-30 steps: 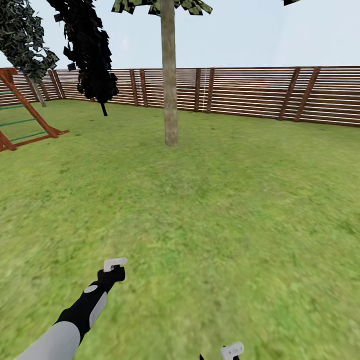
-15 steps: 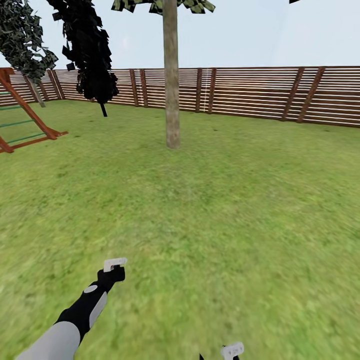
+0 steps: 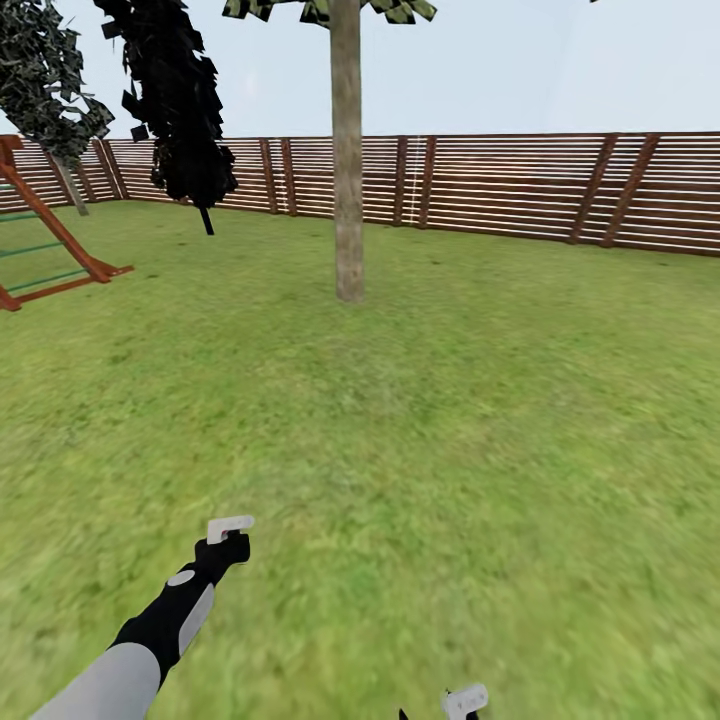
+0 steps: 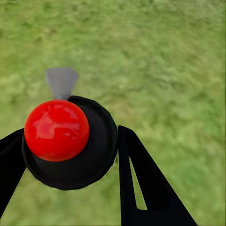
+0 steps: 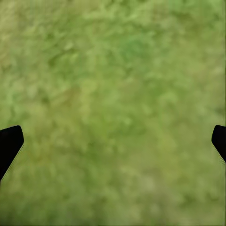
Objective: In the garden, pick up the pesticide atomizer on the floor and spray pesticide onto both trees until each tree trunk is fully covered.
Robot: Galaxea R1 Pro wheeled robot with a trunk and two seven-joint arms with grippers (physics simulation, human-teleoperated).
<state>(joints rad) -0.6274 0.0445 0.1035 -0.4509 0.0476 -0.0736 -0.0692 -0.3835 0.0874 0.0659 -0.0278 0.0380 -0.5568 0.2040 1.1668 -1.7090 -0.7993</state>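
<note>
The pesticide atomizer [image 4: 96,155], a round black body with a glossy red dome and a grey nozzle, sits between the black fingers of my left gripper [image 4: 70,143], which is shut on it. In the head view my left gripper [image 3: 230,538] hangs low over the lawn at the lower left. My right gripper [image 3: 462,703] is at the bottom edge, and in the right wrist view its fingertips [image 5: 10,141] stand wide apart over bare grass, so it is open. One tree trunk [image 3: 348,180], mottled grey-brown, rises ahead, well beyond both arms.
A brown slat fence [image 3: 500,185] rings the green lawn [image 3: 450,400]. A dark columnar tree [image 3: 180,100] and a leaning tree [image 3: 50,90] stand at the back left. A red-brown swing frame [image 3: 60,235] is at the left edge.
The whole head view has drifted a little, with the trunk and fence sliding slightly right and down, so the camera moved. Both arms keep their pose.
</note>
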